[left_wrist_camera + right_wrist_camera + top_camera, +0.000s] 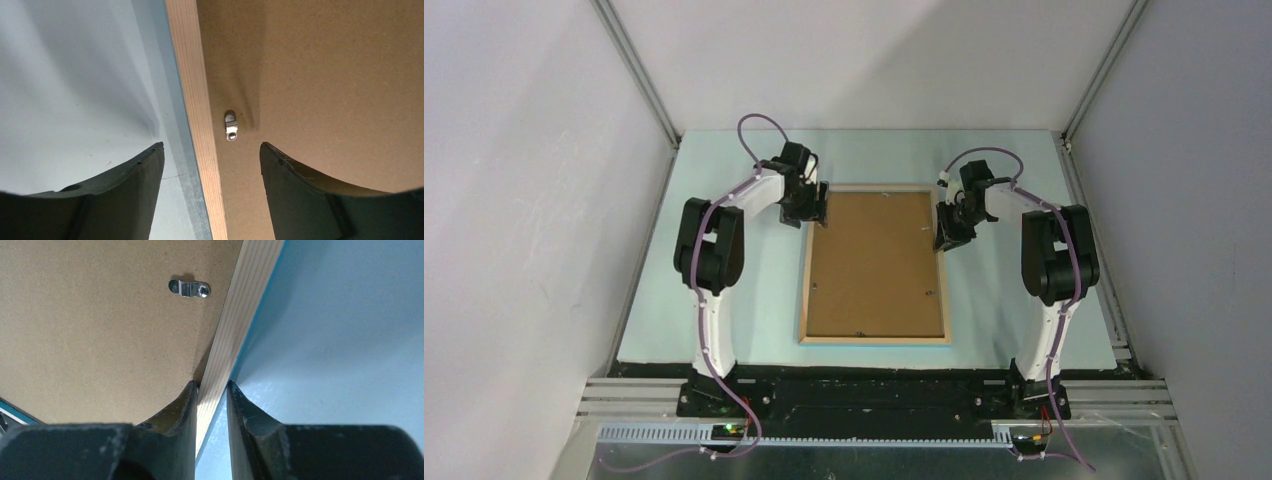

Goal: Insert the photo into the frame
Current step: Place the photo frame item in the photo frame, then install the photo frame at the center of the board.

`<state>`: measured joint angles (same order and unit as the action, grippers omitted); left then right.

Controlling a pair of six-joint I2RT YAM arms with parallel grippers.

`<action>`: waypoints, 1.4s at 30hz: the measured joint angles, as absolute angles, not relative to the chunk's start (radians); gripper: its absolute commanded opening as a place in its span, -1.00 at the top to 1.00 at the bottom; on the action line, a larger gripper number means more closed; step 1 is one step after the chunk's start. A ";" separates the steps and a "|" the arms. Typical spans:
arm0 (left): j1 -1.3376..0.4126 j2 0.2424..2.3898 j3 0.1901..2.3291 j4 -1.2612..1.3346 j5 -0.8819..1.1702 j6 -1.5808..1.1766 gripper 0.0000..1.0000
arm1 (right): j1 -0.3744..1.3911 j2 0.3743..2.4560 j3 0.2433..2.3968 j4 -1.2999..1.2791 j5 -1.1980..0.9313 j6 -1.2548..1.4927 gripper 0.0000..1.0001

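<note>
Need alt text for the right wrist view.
The right gripper is shut on the light-wood rail of the frame, one finger each side. Left of the rail lies the brown backing board with a small metal clip; right of it, the pale blue table.

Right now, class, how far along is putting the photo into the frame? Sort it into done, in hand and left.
Done: the frame lies back up, the backing board seated in it; the photo is out of sight, perhaps underneath. In hand: the right fingers pinch one rail; the left fingers stand open astride the other, by a metal clip. Left: probably securing clips.
</note>
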<state>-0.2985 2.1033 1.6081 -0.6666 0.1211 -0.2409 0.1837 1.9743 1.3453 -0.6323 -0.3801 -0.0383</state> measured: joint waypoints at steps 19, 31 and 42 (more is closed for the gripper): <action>-0.300 2.160 1.666 -0.698 0.082 -0.231 -0.17 | 0.168 1.974 1.337 -0.630 -0.415 -0.040 1.00; -0.290 2.169 1.678 -0.699 0.115 -0.238 0.09 | 0.166 1.974 1.335 -0.628 -0.421 -0.039 1.00; -0.286 2.181 1.696 -0.714 0.132 -0.256 0.02 | 0.165 1.974 1.335 -0.628 -0.424 -0.039 1.00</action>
<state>-0.2855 2.1811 1.6962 -0.7136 0.1322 -0.2558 0.1650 1.9743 1.3350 -0.6281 -0.4240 -0.0395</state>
